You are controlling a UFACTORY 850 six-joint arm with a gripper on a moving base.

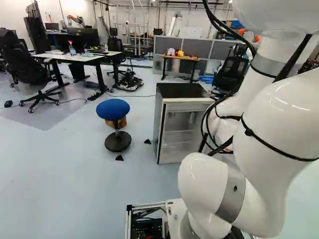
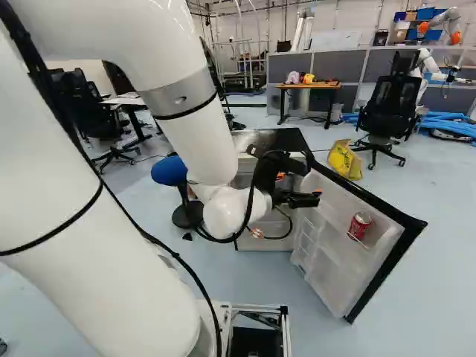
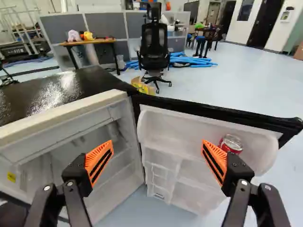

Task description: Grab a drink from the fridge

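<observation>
Hovering with gripper (image 2: 312, 179) spread wide, left of red soda can (image 2: 360, 225) in open door (image 2: 327, 245) of mini fridge (image 1: 182, 90).

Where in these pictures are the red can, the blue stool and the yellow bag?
Red can (image 2: 360, 227): right base view, on its red side.
Blue stool (image 1: 113, 109): left base view, on the middle of its seat.
Yellow bag (image 2: 344, 160): right base view, around its middle.
</observation>
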